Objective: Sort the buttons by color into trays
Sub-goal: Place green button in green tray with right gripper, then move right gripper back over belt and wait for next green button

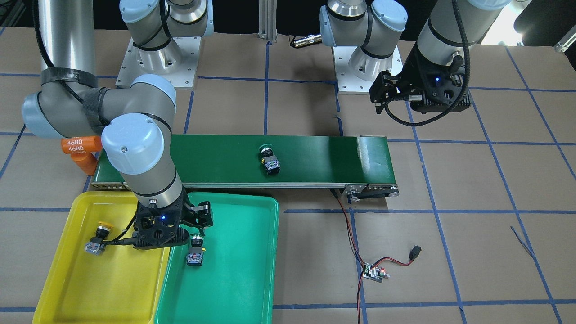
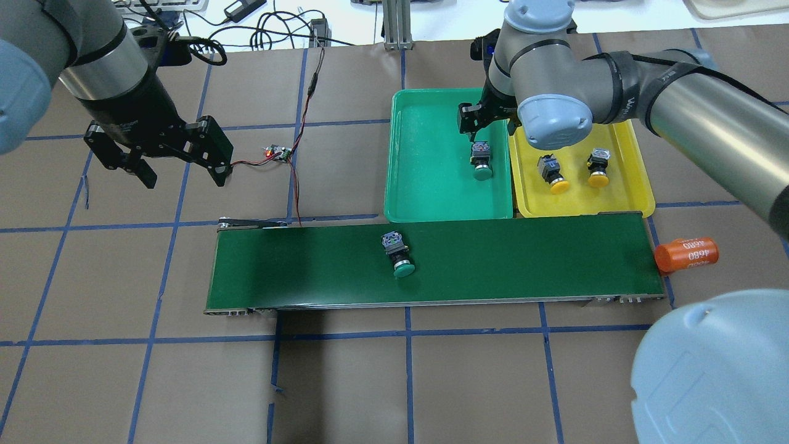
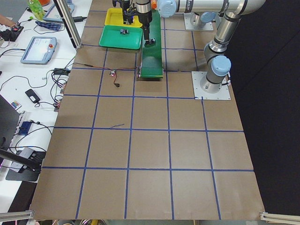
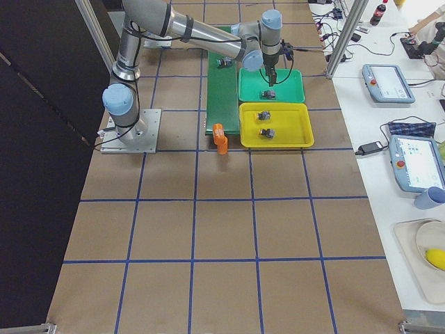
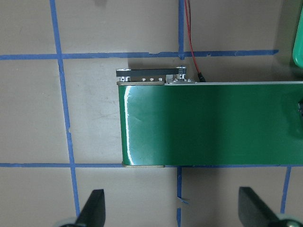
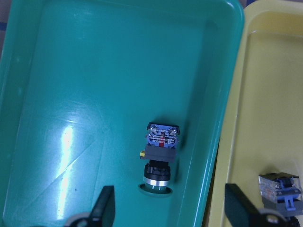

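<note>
My right gripper hangs open and empty over the teal tray. A green-capped button lies in that tray just below the gripper, between its fingertips in the right wrist view. Two yellow-capped buttons lie in the yellow tray. Another green-capped button lies on its side mid-belt on the conveyor. My left gripper is open and empty above the table beyond the belt's left end. The left wrist view shows that belt end.
An orange cylinder marked 4680 lies at the belt's right end. A small circuit board with red and black wires sits near my left gripper. The two trays touch side by side along the belt's far edge.
</note>
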Action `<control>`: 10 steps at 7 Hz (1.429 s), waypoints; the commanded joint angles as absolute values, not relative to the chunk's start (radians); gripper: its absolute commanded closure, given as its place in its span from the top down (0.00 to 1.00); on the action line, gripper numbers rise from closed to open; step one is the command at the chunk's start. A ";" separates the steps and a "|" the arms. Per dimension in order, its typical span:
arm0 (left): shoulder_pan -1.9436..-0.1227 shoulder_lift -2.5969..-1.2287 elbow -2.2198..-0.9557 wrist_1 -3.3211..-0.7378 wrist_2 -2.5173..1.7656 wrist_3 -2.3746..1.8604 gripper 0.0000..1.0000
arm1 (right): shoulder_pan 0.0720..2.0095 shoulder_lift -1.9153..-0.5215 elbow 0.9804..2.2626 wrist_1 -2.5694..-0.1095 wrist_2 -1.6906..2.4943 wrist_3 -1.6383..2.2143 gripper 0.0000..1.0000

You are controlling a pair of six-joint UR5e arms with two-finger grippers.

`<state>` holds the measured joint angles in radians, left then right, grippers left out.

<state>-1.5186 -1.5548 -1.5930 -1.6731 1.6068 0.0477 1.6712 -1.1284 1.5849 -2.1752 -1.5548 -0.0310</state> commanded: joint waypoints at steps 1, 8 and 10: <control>-1.519 -1.555 -1.594 -1.667 1.606 0.048 1.00 | 1.657 -1.166 1.600 -2.125 -1.562 -0.041 1.00; -1.519 -1.562 -1.594 -1.655 1.606 0.048 1.00 | 1.556 -1.499 2.069 -2.090 -1.606 -0.124 1.00; -1.519 -1.562 -1.594 -1.655 1.606 0.048 1.00 | 1.555 -1.500 2.120 -2.158 -1.591 -0.120 1.00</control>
<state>-1.5187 -1.5616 -1.5938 -1.6553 1.6060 0.0477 1.5570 -1.4946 2.0864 -2.1175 -1.5966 -0.1211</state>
